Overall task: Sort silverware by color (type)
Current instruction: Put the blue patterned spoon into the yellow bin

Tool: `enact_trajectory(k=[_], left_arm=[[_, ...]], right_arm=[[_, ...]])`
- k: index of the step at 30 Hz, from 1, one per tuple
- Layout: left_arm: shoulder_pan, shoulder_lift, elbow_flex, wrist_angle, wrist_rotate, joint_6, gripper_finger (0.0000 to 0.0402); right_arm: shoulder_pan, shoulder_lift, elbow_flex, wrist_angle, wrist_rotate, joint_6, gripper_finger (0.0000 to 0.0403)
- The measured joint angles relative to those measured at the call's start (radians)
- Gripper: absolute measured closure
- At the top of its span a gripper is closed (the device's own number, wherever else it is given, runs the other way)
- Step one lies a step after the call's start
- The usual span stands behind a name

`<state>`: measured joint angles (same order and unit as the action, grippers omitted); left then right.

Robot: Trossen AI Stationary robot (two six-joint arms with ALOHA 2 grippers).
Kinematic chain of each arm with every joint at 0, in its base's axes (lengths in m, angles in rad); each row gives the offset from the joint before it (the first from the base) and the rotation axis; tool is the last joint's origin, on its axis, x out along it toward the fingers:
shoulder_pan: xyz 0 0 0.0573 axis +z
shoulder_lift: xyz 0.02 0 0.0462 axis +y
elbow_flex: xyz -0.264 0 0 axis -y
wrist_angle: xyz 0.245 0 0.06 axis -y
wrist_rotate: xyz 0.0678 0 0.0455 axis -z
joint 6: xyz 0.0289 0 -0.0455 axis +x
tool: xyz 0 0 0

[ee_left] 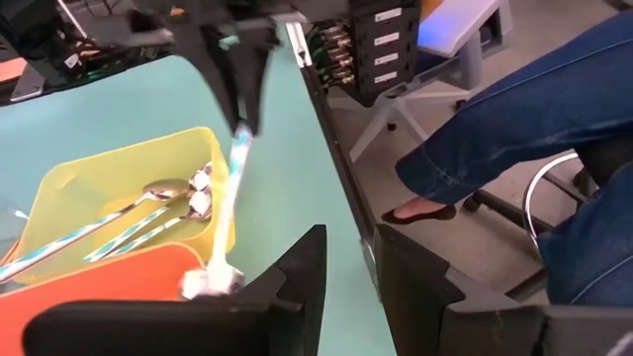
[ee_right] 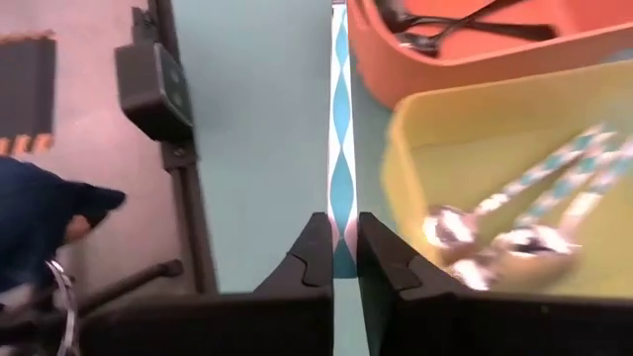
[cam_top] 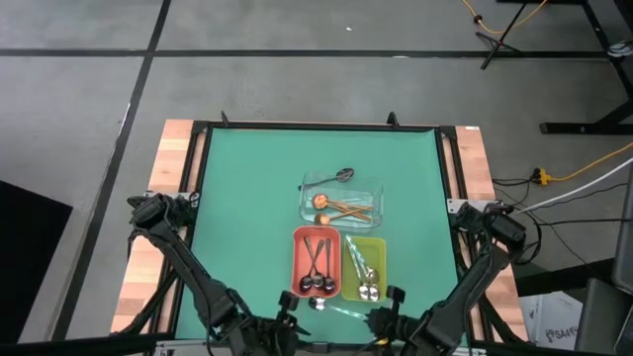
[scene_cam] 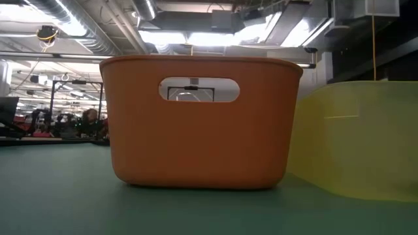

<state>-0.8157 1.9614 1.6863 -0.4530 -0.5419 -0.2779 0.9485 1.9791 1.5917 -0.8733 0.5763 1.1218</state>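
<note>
A silver spoon with a teal-and-white diamond handle [ee_right: 341,158] is held in the air above the table's near edge, in front of the red tray [cam_top: 316,262]. My right gripper [ee_right: 343,259] is shut on its handle. My left gripper [ee_left: 351,282] is open beside the spoon's bowl [ee_left: 208,284], toward the table's left, and touches nothing. Black spoons [cam_top: 316,272] lie in the red tray and silver spoons [cam_top: 364,277] in the yellow-green tray [cam_top: 377,244]. Copper spoons [cam_top: 341,206] lie in the clear tray [cam_top: 378,188]. One black spoon [cam_top: 336,176] rests on its far rim. My right gripper pinches the free end of the spoon's handle [ee_right: 342,232] between its two fingers [ee_right: 315,255]. It comes from the table's right, tilted steeply down, with the fingers lying along the handle. The handle slants down from the gripper [ee_left: 242,74] to the bowl, held up above the table in front of the red tray.
The three trays stand close together in the table's middle and near part. In the low view, the red tray [scene_cam: 199,124] and yellow-green tray [scene_cam: 366,143] block the sight. A seated person's legs [ee_left: 514,129] show beyond the table's near edge. Green mat [cam_top: 247,198] lies bare to the left.
</note>
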Motion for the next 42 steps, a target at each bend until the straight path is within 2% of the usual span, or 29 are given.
enact_trajectory(k=[7, 13, 20, 27, 31, 42], left_arm=[[-0.003, 0.000, 0.000, 0.000, 0.000, 0.000, 0.0319], [-0.002, 0.000, 0.000, 0.000, 0.000, 0.000, 0.0319], [0.008, 0.000, 0.000, -0.001, -0.007, 0.000, 0.0319], [0.032, 0.000, 0.000, -0.002, -0.060, 0.000, 0.0319], [0.052, 0.000, 0.000, -0.002, -0.078, -0.001, 0.0319], [0.108, 0.000, 0.000, -0.002, -0.079, -0.001, 0.0319]], right_arm=[[0.000, -0.098, 0.000, -0.199, 0.001, -0.047, 0.0398], [0.000, -0.176, 0.000, -0.358, -0.017, -0.200, 0.0395], [-0.024, -0.240, 0.001, -0.503, -0.050, -0.479, 0.0395], [-0.095, -0.251, 0.001, -0.583, -0.216, -0.825, 0.0395], [-0.152, -0.248, 0.001, -0.585, -0.265, -0.982, 0.0394], [-0.299, -0.247, 0.001, -0.595, -0.282, -1.396, 0.0391]])
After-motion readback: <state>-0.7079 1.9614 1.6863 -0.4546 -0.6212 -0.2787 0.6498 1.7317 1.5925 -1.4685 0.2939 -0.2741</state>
